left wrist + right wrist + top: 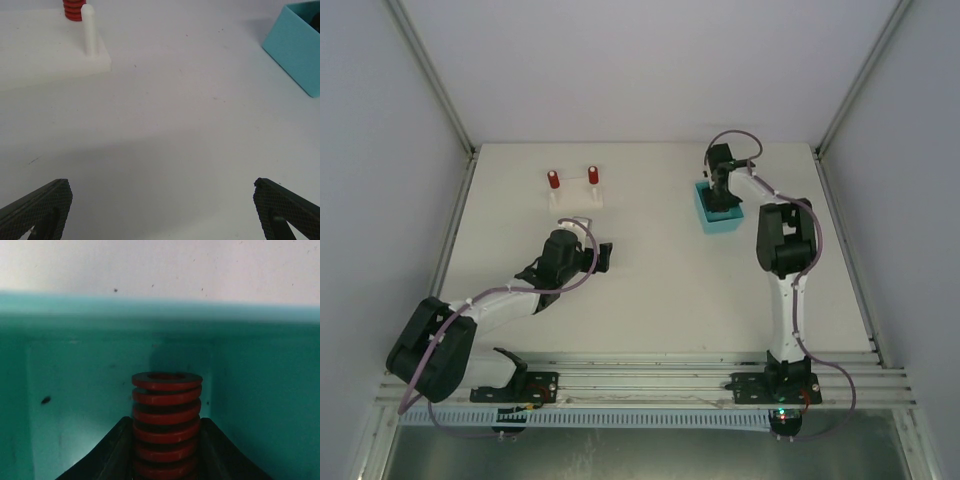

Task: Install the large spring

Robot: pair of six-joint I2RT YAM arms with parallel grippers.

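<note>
Large spring (166, 390): lying on its side in teal bin (75, 365), clasped on both flanks by right pincer (166, 440). Left pincer (160, 210): spread wide, empty, above desk (175, 125). Hazard: spring may be tipped or squirted out if its rounded coils are gripped off-centre.

The spring (166, 425) is bright red with dark gaps between the coils. The bin (75, 365) is teal with a few dark specks. The table (660, 290) is off-white. The block (45, 55) is white. The left gripper (162, 195) has black fingers (35, 210), seemingly finely crosshatched.
</note>
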